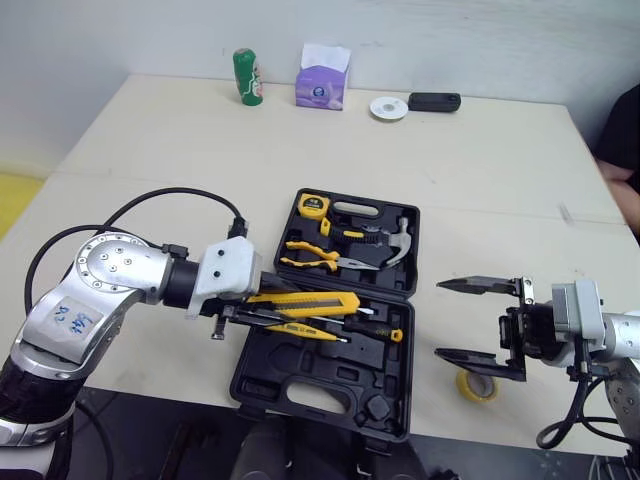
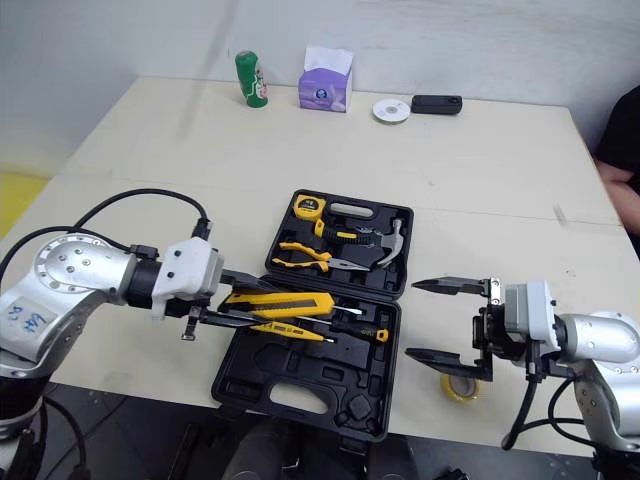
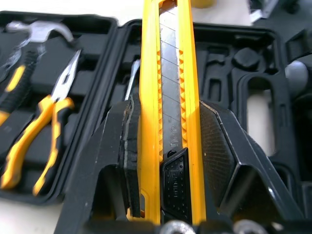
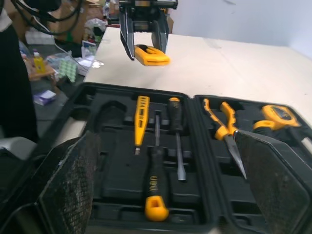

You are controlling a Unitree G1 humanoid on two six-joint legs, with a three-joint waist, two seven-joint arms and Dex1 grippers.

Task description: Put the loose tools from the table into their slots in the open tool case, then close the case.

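Jaws of the L gripper point(image 1: 272, 302) are clamping the butt end of the yellow knife point(image 1: 320, 301), one finger on each narrow edge. The rest of the body is sticking out past the fingertips toward the robot's right. The knife is hanging over the near half of the open case point(image 1: 262, 385), along the strip next to the hinge and just above the screwdrivers point(image 1: 378, 332) sitting there. Whether it is touching them, can't tell. Its long axis is running approx parallel to the hinge, i.e. across the case from L to R. The bare moulded recesses are lying closer to the robot than the knife is, so the coming move is prob. turning on bringing it back toward the near edge and down w/ that axis kept as is. Which recess is the knife's own, can't tell. Pliers point(image 1: 312, 262) and hammer point(image 1: 392, 246) are sitting in the far half. Jaws of the R gripper point(image 1: 439, 319) are standing wide apart w/ nothing between them, off the case's right side and pointing at it. A yellow tape roll point(image 1: 478, 386) is lying on the table point(image 1: 180, 140) just under its lower finger, so the R arm is the nearer one for that.
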